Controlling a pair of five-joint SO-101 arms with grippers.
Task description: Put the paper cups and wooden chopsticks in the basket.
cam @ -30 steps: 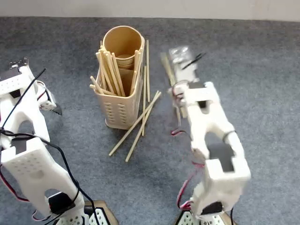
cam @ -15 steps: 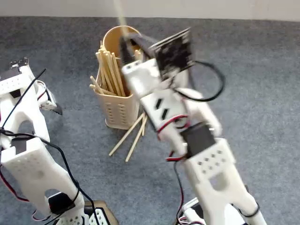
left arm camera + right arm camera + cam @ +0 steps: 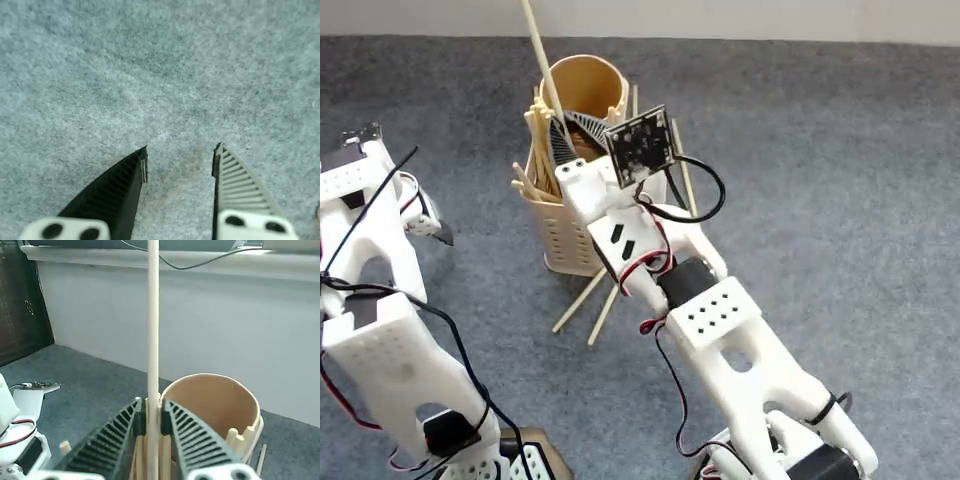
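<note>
**Right arm.** The right gripper [image 3: 152, 412] is closed on one wooden chopstick [image 3: 153, 315]. The chopstick stands close to upright between the jaws and extends well above them. In the high view, the right gripper [image 3: 565, 135] sits over the mouth of the basket [image 3: 565, 240], and the held chopstick [image 3: 538, 50] points toward 11 o'clock.

**Left arm.** The left gripper [image 3: 180, 155] is open, with a clear gap between its jaws, and holds nothing. It hangs over the bare grey surface [image 3: 840, 200], at 9 o'clock from the basket and well apart from it.

**Task items.**
- The basket stands upright on the surface.
- A paper cup [image 3: 590, 80] stands upright in the 12 o'clock part of the basket.
- A bundle of chopsticks [image 3: 538, 160] stands in the 9 o'clock part of the basket, just beside the cup.
- Two loose chopsticks [image 3: 580, 300] lie on the surface at 6 o'clock from the basket, reaching its base.
- A further chopstick [image 3: 680, 165] lies on the surface at 3 o'clock from the basket.
</note>
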